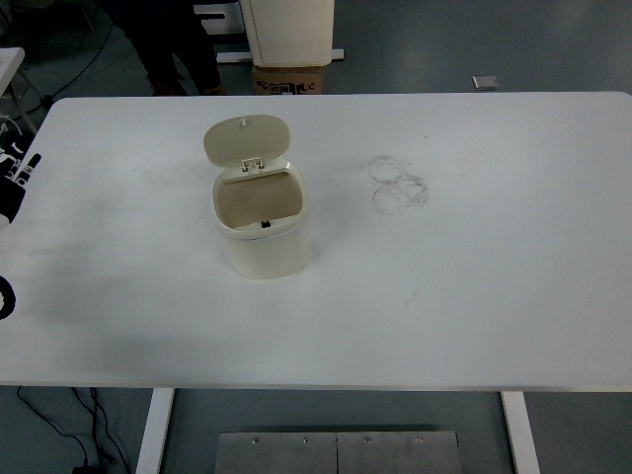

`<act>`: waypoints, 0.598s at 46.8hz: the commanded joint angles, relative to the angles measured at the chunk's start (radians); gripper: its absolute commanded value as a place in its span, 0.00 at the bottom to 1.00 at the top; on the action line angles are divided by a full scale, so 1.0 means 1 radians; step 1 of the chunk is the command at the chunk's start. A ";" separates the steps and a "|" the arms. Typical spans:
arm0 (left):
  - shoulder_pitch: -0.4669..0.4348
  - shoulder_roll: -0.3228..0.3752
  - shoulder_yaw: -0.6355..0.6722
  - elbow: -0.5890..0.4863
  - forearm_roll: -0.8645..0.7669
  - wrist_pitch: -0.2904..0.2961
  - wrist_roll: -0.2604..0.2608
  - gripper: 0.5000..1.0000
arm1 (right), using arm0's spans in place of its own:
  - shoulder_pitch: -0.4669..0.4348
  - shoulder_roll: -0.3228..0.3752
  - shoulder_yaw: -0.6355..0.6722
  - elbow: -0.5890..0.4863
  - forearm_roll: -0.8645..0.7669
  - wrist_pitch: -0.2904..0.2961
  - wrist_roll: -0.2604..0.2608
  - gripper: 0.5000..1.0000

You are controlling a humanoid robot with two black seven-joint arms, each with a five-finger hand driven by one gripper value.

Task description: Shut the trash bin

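Near-edge tabletop (326, 346) bare; cream trash bin (265, 225) left of centre, lid (246, 139) upright; left hand (14, 178) at left edge, finger state indiscernible; a hard lid push could tip the bin.

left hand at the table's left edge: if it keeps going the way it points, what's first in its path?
Hard to say: only a sliver of the left hand shows. It seems angled up and right, which would pass behind the open trash bin over bare table. Depth unclear.
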 commanded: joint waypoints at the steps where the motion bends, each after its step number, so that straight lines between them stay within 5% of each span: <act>1: -0.003 0.000 0.000 0.000 0.001 0.010 -0.002 1.00 | -0.001 0.000 0.000 0.000 0.000 0.000 0.000 0.98; 8: -0.016 0.003 0.005 0.000 0.011 0.108 -0.055 1.00 | 0.001 0.000 0.000 0.000 0.000 0.000 0.000 0.98; 28: -0.020 0.003 0.002 0.000 0.006 0.043 -0.054 1.00 | 0.001 0.000 0.000 0.000 0.000 0.000 0.000 0.98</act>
